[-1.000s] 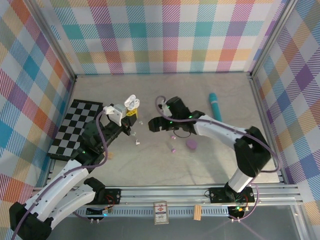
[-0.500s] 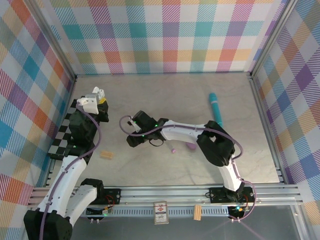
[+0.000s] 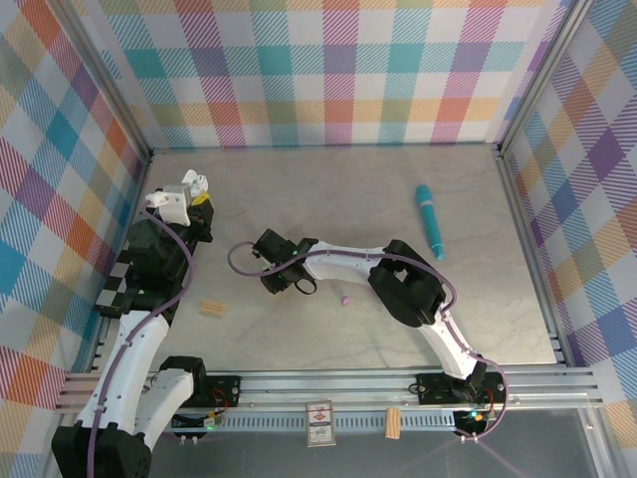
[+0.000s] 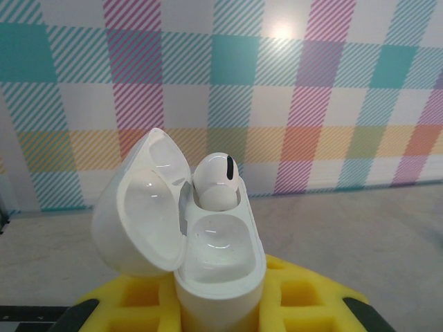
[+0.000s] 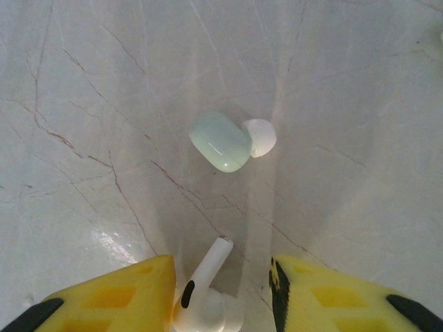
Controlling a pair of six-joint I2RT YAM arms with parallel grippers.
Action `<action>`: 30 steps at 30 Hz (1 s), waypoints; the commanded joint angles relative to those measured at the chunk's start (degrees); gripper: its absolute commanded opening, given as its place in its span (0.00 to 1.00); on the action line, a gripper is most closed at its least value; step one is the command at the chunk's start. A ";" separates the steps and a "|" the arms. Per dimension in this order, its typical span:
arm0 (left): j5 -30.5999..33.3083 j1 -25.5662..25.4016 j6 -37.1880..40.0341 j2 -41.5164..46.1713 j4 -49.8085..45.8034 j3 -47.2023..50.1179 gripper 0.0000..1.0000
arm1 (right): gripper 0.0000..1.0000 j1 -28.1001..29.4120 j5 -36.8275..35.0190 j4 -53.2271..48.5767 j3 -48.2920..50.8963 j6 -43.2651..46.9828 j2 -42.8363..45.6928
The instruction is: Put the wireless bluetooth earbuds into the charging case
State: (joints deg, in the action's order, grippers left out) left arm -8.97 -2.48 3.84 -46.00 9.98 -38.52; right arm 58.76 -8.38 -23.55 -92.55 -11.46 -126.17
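Observation:
My left gripper is shut on the white charging case, held upright with its lid swung open to the left. One white earbud sits in the far socket; the near socket is bare. My right gripper hangs low over the table, left of centre. Between its yellow fingers lies a white stemmed earbud, against the left finger with a gap to the right one. Just beyond it lies a pale green earbud with a white tip. A small pink earbud rests on the table by the right arm.
A long teal cylinder lies at the back right. A small wooden block sits near the left arm. The checkerboard lies under the left arm at the left wall. Plaid walls enclose three sides.
The left arm swung the open case from the centre back to the left. The right gripper moved left, came down over the white stemmed earbud, and its jaws narrowed.

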 commanded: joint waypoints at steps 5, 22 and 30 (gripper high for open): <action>-8.87 0.72 -0.86 1.07 -0.28 -1.86 0.00 | 0.33 -0.08 0.94 -3.22 5.32 1.56 4.74; -16.78 0.41 -1.50 2.25 -0.23 -0.33 0.00 | 0.36 -8.08 8.92 -4.28 29.62 22.12 23.40; -17.80 0.43 -1.11 1.60 -1.01 -0.23 0.00 | 0.54 -8.05 11.75 -2.59 30.22 25.13 26.55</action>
State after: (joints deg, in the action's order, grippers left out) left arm -25.04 -2.48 2.98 -44.62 8.84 -38.52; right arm 50.33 -0.51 -26.65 -62.54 11.33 -102.76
